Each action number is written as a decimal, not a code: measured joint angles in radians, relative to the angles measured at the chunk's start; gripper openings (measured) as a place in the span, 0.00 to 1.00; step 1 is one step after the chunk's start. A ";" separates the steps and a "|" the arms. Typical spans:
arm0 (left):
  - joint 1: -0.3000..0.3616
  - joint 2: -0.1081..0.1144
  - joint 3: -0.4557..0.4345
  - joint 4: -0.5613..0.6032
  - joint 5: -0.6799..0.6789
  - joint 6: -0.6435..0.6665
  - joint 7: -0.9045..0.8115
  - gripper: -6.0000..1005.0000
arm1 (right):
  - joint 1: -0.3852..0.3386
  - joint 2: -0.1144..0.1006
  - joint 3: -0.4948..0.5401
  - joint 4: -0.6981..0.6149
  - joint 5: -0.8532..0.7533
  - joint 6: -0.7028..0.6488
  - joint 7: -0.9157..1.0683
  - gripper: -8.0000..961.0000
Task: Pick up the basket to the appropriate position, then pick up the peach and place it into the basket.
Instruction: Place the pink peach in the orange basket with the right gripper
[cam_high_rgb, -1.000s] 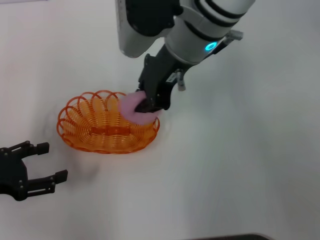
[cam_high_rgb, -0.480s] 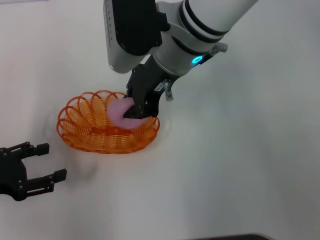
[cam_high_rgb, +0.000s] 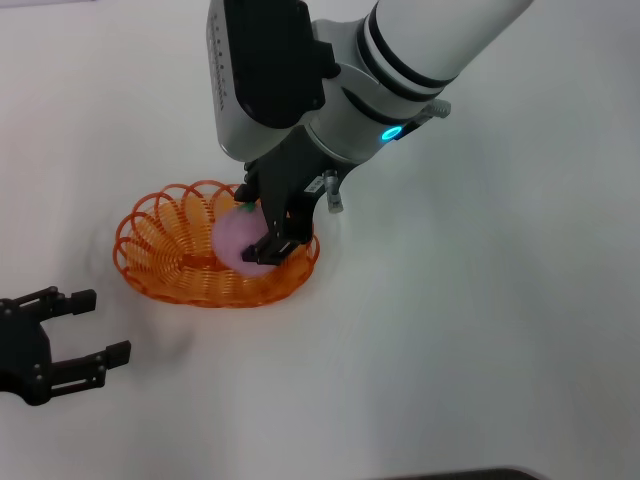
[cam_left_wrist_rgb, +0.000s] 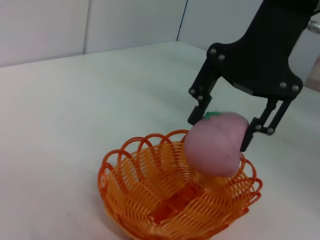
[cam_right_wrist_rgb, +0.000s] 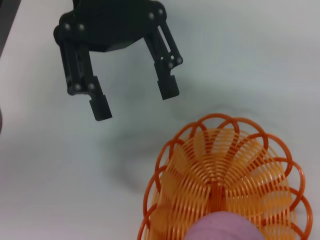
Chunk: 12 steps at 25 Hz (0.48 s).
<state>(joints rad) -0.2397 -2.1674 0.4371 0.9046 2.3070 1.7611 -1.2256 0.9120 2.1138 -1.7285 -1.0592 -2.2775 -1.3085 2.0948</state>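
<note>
Just left of the head view's centre, my right pincer (cam_high_rgb: 262, 228) is opening around the peach (cam_high_rgb: 239, 238), over the right end of the basket (cam_high_rgb: 165, 250). The basket already sits on the surface (cam_high_rgb: 480, 300); only finishing the release remains. My left pincer (cam_high_rgb: 88, 325), lower left, rests apart.

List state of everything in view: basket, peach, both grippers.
basket: upright on the table, nothing resting on its floor.
peach: between the right fingers, above the basket's right side, not yet resting in it.
right gripper: opening to release the peach, over the basket.
left gripper: open, holding nothing, on the table's near left, apart from the basket.
</note>
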 joint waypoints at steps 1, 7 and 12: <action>0.000 0.000 -0.001 0.002 0.000 0.003 0.000 0.81 | -0.002 -0.001 0.000 0.000 0.003 0.003 0.000 0.50; 0.001 0.000 -0.003 0.008 0.000 0.011 0.000 0.81 | -0.017 -0.003 0.003 -0.001 0.031 0.022 -0.013 0.87; 0.000 0.000 -0.013 0.008 -0.001 0.013 0.000 0.81 | -0.055 -0.013 0.038 -0.017 0.093 0.020 -0.045 0.96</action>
<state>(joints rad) -0.2395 -2.1675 0.4245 0.9129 2.3061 1.7741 -1.2257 0.8575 2.1005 -1.6906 -1.0762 -2.1847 -1.2889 2.0495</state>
